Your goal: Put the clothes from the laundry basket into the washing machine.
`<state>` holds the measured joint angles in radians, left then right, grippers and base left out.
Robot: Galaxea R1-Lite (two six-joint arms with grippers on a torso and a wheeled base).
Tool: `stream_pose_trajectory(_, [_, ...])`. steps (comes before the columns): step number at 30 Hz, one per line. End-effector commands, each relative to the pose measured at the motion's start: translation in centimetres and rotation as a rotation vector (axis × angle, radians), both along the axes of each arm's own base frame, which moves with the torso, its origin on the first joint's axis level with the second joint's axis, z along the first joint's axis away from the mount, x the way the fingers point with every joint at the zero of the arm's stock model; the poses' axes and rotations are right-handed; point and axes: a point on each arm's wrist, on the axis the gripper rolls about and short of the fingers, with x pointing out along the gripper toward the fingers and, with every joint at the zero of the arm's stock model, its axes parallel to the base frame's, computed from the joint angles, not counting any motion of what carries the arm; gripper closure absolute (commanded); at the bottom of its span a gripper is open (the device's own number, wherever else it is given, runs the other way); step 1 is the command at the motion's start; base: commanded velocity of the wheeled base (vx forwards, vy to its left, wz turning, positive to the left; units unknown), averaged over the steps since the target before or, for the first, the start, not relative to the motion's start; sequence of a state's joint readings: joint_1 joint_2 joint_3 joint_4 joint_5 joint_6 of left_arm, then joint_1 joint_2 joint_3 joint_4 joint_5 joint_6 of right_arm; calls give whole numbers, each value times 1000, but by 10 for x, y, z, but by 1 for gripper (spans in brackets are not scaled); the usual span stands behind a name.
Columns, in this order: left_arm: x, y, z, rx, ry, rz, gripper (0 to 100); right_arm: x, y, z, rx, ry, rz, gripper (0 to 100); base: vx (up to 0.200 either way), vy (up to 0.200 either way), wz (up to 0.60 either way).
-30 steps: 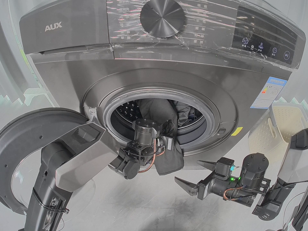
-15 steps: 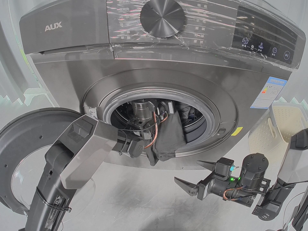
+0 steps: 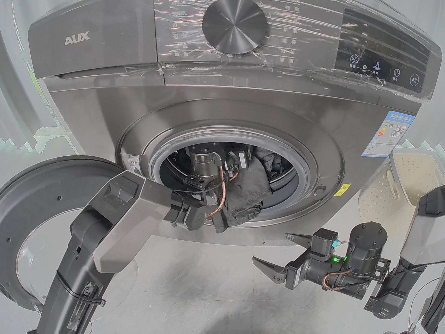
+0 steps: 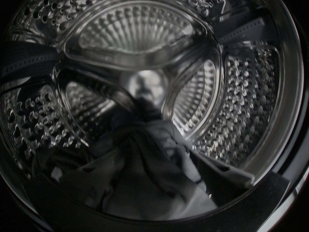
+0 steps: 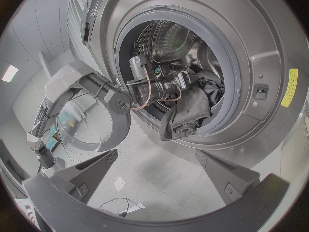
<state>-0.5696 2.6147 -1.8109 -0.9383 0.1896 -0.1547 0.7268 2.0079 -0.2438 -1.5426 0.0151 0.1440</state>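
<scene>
The washing machine [image 3: 232, 112] stands in front of me with its round opening uncovered. My left wrist [image 3: 204, 163] reaches through the opening into the drum [image 4: 138, 33]. My left gripper is opening on a dark garment [image 3: 243, 195] whose lower part hangs out over the door seal [image 5: 190, 110]. In the left wrist view the cloth [image 4: 145, 178] rises to a bunched peak in front of the drum's back wall, and the fingers themselves show dimly on either side of it. My right gripper [image 3: 270, 247] hangs open and empty low in front of the machine, right of the opening.
The machine's door [image 3: 28, 200] is swung fully open to the left. A pale perforated laundry basket [image 3: 398, 186] stands at the right, beside my right arm. More dark clothes lie deeper in the drum [image 3: 271, 161]. Bare grey floor [image 3: 185, 279] lies below the opening.
My left arm has lifted from below the opening and pushed into the drum, drawing the dark garment up with it, so less cloth hangs out. The right arm has kept still.
</scene>
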Motion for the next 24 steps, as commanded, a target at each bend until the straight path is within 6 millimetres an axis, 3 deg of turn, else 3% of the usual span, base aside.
stream_pose_trajectory(1, [-28, 4, 5, 62, 87, -60, 0, 0, 0, 0, -1, -1, -1, 0, 0, 0, 0])
stream_pose_trajectory(5, [-54, 11, -10, 145, 199, -126, 0, -1, 1, 0, 2, -1, 4, 0, 0, 0, 0])
stream_pose_trajectory(10, [-67, 12, -26, 188, 259, -163, 0, -2, 1, 1, 2, -1, 8, 0, 0, 0, 0])
stream_pose_trajectory(21, [-61, 10, -62, 231, 313, -175, 0, -3, 2, 1, 2, -1, 11, 0, 0, 0, 0])
stream_pose_trajectory(22, [-61, 10, -62, 231, 313, -175, 100, -3, 2, 1, 2, -1, 11, 0, 0, 0, 0])
stream_pose_trajectory(24, [-63, 10, -68, 241, 327, -183, 100, -3, 2, 1, 3, -3, 11, 0, 0, 0, 0])
